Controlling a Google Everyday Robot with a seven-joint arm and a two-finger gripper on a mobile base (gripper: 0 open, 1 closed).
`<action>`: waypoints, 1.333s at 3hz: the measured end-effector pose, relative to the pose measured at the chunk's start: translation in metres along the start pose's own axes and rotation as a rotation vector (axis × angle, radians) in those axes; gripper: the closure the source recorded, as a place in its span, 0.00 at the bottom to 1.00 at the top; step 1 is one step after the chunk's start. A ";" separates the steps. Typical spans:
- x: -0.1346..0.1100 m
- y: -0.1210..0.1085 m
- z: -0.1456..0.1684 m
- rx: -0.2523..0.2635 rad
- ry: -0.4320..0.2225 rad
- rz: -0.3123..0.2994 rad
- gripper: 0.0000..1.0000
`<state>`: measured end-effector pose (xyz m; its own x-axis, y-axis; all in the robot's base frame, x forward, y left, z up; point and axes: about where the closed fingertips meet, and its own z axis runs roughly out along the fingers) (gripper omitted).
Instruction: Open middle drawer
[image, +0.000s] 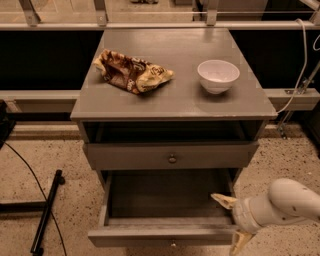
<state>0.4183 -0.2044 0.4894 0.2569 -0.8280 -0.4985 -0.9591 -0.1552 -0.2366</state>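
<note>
Low and to the right, we see the gripper (230, 222) with its two fingers spread wide. One tip is inside the middle drawer (160, 236) and the other is outside its front panel. The drawer stretches left from the claw and already stands well out. We judge any further pull should run straight outward, so the box does not twist. Just above the claw sits the top drawer (150, 156). Higher up, the cabinet top (185, 97) holds a white bowl (218, 75) and, further left, a crumpled snack bag (132, 71). A speckled floor (60, 150) spreads out to the left.

Lab w/ terrazzo floor (70, 205), cables (305, 50)
</note>
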 end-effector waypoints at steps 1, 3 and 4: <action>0.001 0.003 -0.035 -0.002 -0.083 -0.035 0.00; -0.002 0.015 -0.113 -0.021 -0.079 -0.049 0.00; 0.007 0.029 -0.148 -0.011 0.011 0.010 0.00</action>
<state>0.3750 -0.2940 0.6023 0.2465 -0.8351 -0.4918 -0.9629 -0.1533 -0.2223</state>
